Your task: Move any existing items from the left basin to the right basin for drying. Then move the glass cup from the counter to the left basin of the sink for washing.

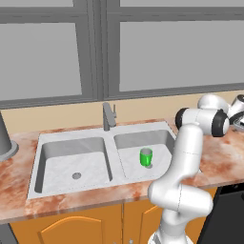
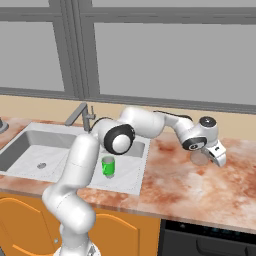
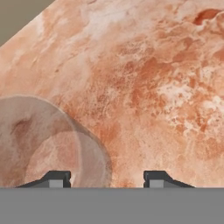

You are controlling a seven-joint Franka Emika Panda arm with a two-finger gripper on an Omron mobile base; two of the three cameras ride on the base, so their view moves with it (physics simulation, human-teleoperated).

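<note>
The bright green mug stands upright in the right basin. The left basin holds nothing. On the counter, right of the sink, stands the translucent glass cup. My gripper hovers just beside it, open. In the hand view the cup lies to the left. The left fingertip overlaps the cup's edge, and bare marble shows between the two tips.
A grey faucet rises behind the divider. The tall grey canister stands on the counter at the far left. A dark appliance front sits below the counter on the right. Windows line the back wall.
</note>
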